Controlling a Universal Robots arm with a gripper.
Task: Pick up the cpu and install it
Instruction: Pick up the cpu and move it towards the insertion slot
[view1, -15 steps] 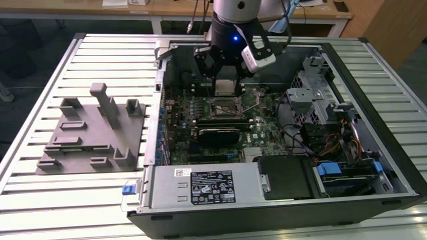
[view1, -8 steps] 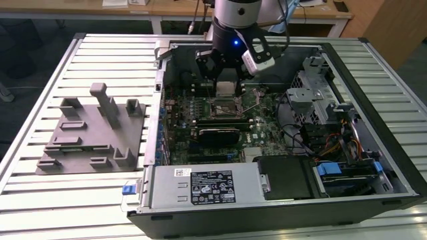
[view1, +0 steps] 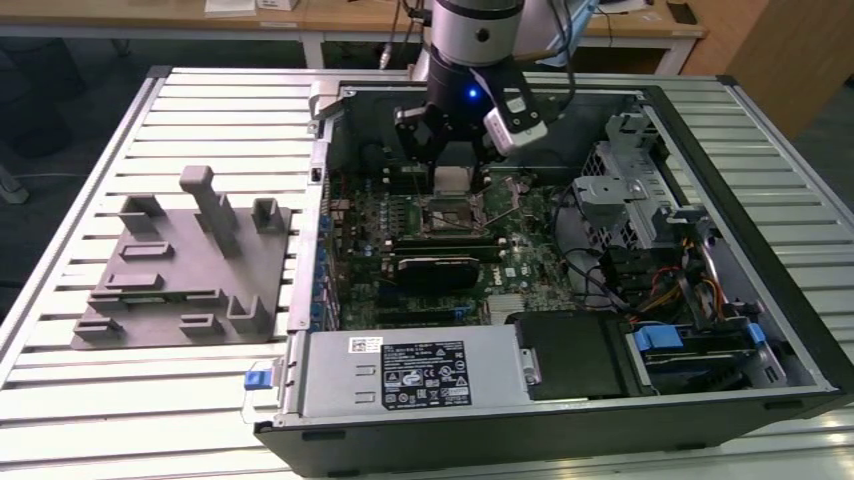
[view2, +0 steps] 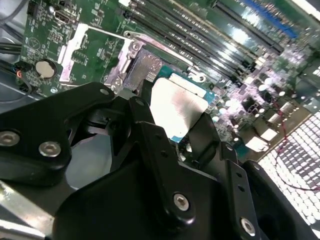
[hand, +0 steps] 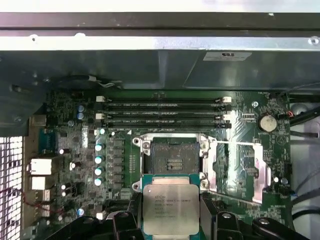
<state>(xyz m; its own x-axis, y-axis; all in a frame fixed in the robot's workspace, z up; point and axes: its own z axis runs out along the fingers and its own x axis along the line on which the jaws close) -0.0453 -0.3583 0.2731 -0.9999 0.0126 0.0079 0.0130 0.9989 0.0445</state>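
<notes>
Over the motherboard (view1: 527, 265), at 12 o'clock of the open socket (view1: 454, 213) in the exterior view: your gripper (view1: 454, 170), clamped on opposite edges of the cpu (hand: 171, 209).

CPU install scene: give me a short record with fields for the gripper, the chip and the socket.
gripper: shut on the cpu, gripping two opposite edges
cpu: metal top showing, held off the board near the socket, not seated
socket: empty, dark centre showing, cover plate swung open
computer case: open, lying on the slatted table
</notes>
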